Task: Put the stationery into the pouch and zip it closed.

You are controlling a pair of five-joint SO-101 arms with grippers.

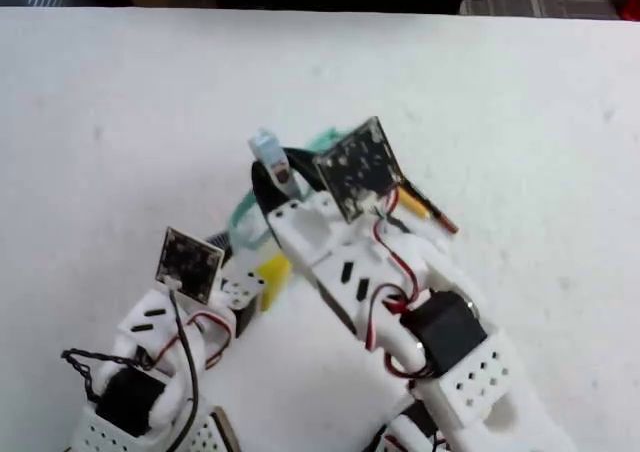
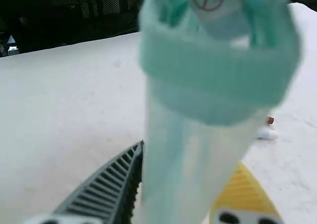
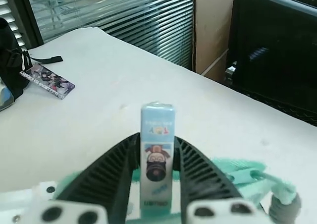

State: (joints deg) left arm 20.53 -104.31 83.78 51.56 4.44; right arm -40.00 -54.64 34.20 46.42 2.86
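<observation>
Pale-blue eraser (image 3: 157, 149) pinched in right gripper (image 3: 157, 139); pouch (image 2: 218, 75) in left gripper (image 2: 190, 157).

2 robot arms, the left arm (image 1: 150, 372) and the right arm (image 1: 440, 342), stand at 1 white table (image 1: 100, 122), carrying 2 grippers between them: the left gripper (image 2: 190, 154) and the right gripper (image 3: 156, 140). Stationery on show: 1 mint-green pouch (image 2: 198, 85), 1 blue-and-white eraser (image 3: 157, 149), 1 orange pen (image 1: 432, 215) and 1 black pen with a red end. Farther off lie 1 black bag (image 3: 7, 60) and 1 printed card (image 3: 48, 79).
</observation>
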